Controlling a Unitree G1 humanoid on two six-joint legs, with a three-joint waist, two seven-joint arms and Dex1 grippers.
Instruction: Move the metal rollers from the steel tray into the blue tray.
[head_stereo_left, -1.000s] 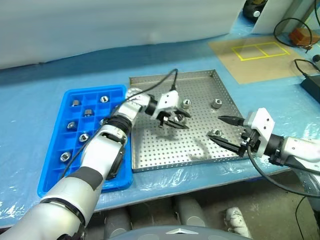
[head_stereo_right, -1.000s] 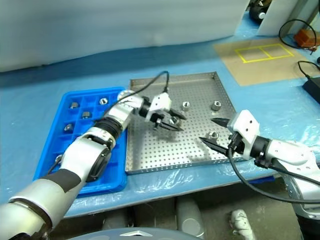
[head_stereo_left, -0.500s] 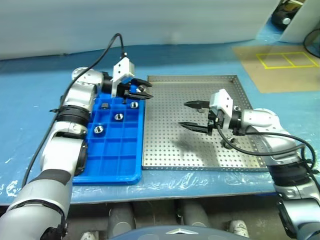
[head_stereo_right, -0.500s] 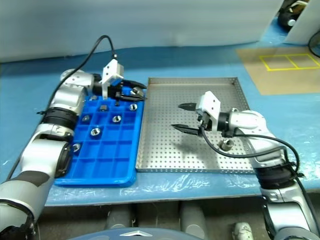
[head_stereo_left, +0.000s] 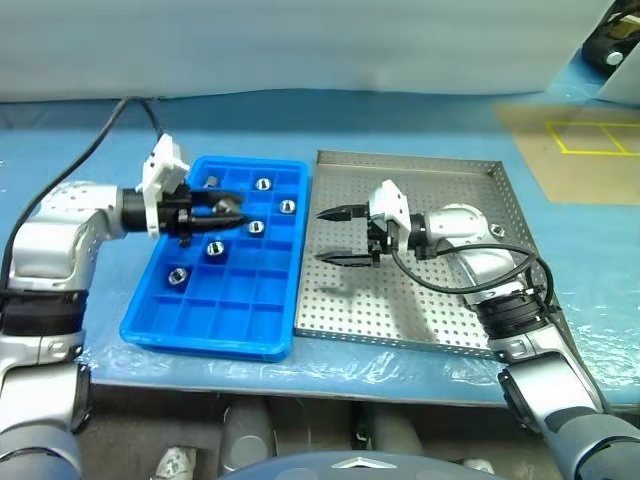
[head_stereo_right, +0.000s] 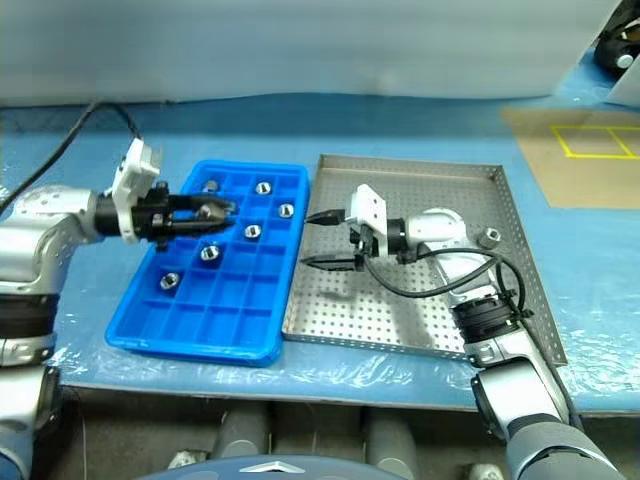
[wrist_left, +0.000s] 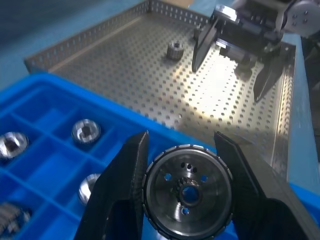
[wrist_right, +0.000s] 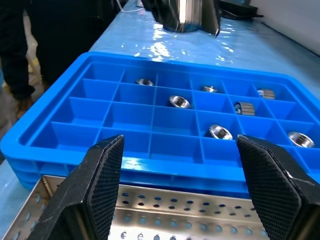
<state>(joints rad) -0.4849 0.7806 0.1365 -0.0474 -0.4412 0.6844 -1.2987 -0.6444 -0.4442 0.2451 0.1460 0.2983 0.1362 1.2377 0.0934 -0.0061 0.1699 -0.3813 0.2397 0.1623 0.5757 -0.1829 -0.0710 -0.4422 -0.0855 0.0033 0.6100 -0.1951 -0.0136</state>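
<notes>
The left gripper (wrist_left: 182, 165) has its two black fingers clamped on one metal roller (wrist_left: 187, 192), seen end-on in the wrist view with its dark centre hole facing out. It hangs over the blue tray (head_stereo_left: 160, 325), above the compartments near the far end, not yet lowered into one.

The right gripper (head_stereo_left: 335, 236) stands with its fingers spread wide and nothing between them, above the near-left part of the steel tray (head_stereo_left: 420, 340), tips pointing toward the blue tray.

Several rollers already sit in the blue tray's compartments, one apiece; one near the middle (head_stereo_left: 214, 248) lies just beside the left fingertips. In the steel tray, one roller (wrist_left: 174, 49) stands on the perforated floor close to the right gripper, and another lies by the right rim (head_stereo_right: 489, 236).

From where I stand, the risk is in the drop: the roller is held high and on its side, so if let go there it could bounce off a divider and land in an occupied cell. The two grippers also point toward each other across the trays' shared edge and might crowd one another.
</notes>
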